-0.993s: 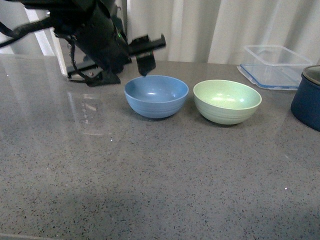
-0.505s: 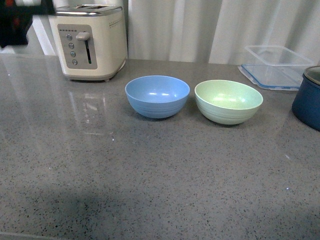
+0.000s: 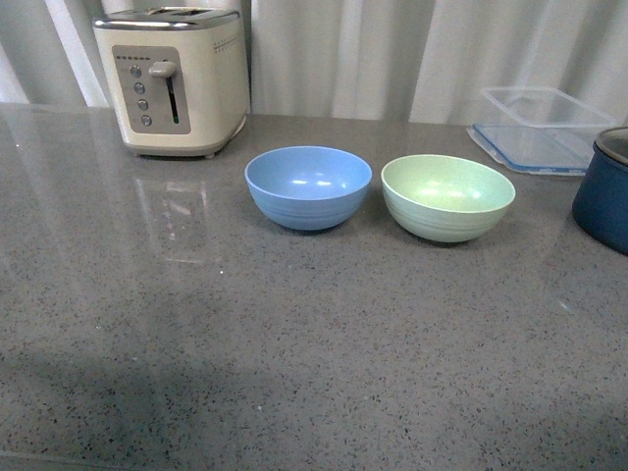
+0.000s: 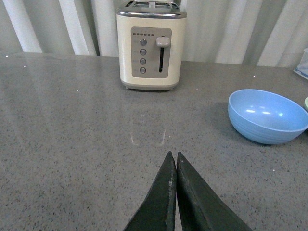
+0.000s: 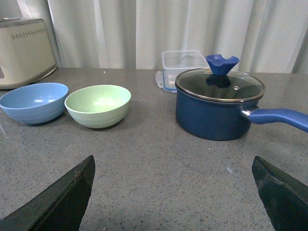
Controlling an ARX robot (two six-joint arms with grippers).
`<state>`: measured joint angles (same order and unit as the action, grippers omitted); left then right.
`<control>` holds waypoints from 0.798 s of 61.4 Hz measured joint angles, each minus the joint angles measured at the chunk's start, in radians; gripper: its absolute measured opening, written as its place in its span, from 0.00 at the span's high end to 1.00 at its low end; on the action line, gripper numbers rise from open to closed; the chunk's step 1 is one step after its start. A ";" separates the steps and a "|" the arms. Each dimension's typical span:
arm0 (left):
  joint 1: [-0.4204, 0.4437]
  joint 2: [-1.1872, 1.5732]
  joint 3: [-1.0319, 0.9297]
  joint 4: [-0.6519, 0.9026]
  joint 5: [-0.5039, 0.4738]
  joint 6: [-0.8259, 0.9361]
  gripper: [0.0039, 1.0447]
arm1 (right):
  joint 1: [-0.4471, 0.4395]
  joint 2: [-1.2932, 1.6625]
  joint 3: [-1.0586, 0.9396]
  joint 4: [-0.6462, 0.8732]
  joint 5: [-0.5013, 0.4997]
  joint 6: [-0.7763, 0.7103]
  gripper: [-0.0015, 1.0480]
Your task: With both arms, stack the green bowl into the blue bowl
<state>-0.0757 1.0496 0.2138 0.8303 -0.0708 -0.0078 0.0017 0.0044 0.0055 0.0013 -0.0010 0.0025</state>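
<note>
Stacking was not yet begun: green bowl (image 3: pixel 447 197) sat just right of blue bowl (image 3: pixel 308 186); left gripper (image 4: pixel 174 154) was closed on nothing, right gripper (image 5: pixel 173 161) gaped wide, empty.

Sky-blue bowl (image 3: pixel 308 186), mint-grn bowl (image 3: pixel 447 197), gry speckled counter (image 3: pixel 294 343).

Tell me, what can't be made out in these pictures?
- Front view: neither the left gripper nor the right gripper is in frame; the dark navy pot is cut by the right edge.
- Left wrist view: the pale mint-green round bowl is only a sliver at the frame edge, beside the light sky-blue round bowl.
- Right wrist view: the cream toaster is cut off by the edge; the clear plastic container is partly hidden behind the pot.
</note>
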 joint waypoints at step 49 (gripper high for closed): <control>0.074 -0.472 -0.192 -0.262 0.069 0.000 0.97 | 0.000 0.000 0.000 0.000 0.000 0.000 0.10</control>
<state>-0.0021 0.5781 0.0216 0.5682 -0.0013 -0.0074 0.0013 0.0040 0.0055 0.0013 -0.0010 0.0021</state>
